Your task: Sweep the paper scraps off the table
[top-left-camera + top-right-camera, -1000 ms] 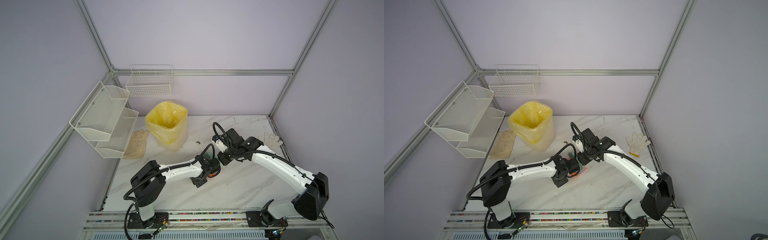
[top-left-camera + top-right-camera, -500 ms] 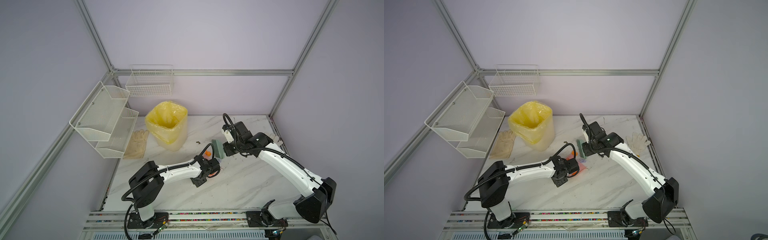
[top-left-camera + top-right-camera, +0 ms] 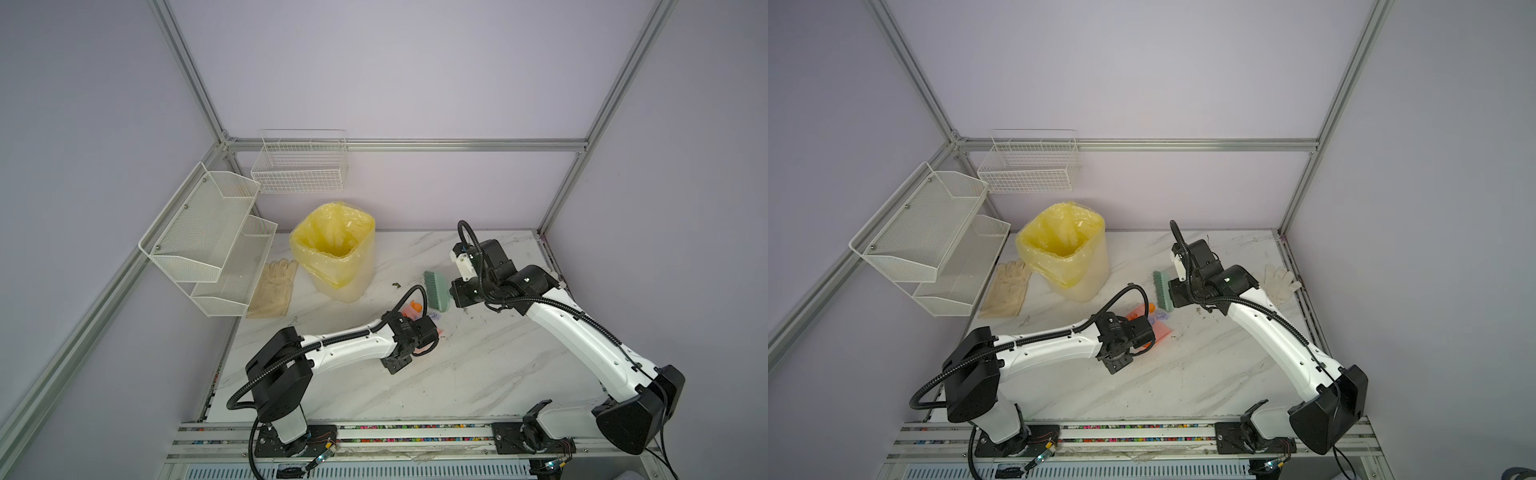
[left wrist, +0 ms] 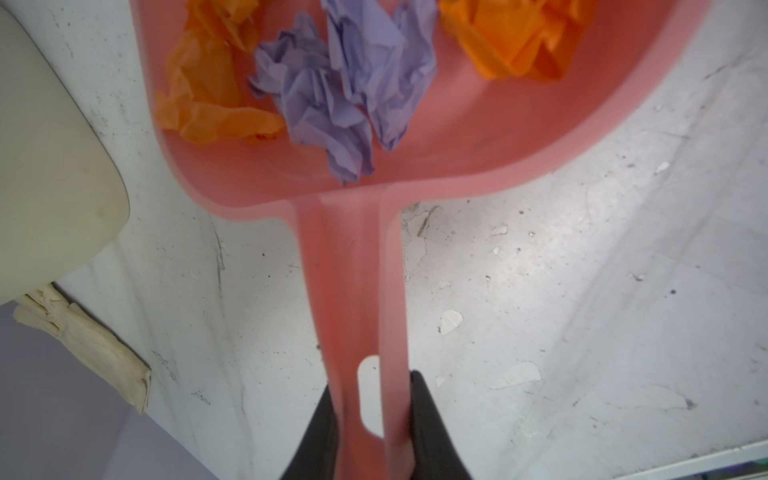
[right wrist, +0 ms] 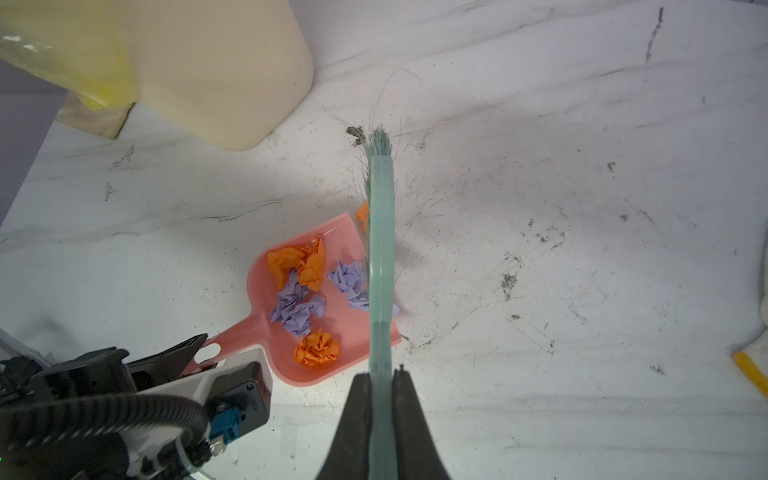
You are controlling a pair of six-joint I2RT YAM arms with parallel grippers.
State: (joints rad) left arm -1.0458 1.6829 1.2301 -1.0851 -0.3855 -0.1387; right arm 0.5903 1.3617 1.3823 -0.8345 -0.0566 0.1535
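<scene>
Your right gripper [image 5: 381, 374] is clenched on the handle of the green brush [image 5: 381, 249], and its grip has not changed over the last second. What has changed is the arm. A second ago it was folded in tight over the other wrist with the brush buried at the pan. Now it has swung back out, and in both top views the brush [image 3: 1162, 291] stands in the open just beside the pan's mouth. Whether the bristles touch the table [image 5: 582, 208] you cannot tell from here.

Your left gripper [image 4: 374, 399] is closed on the handle of the pink dustpan [image 4: 478, 137] and has barely moved. The pan lies low on the marble.

Most of the paper scraps [image 5: 297, 307] now sit inside the pan, purple and orange wads bunched toward its back wall. That stroke looks to have done its job. One orange scrap [image 5: 363, 214] lies just outside the pan's far corner, against the brush, and a purple one at the lip is half hidden behind the brush back.

You likely need one more short pass before you carry the pan to the yellow-lined bin [image 3: 357, 282] nearby.
</scene>
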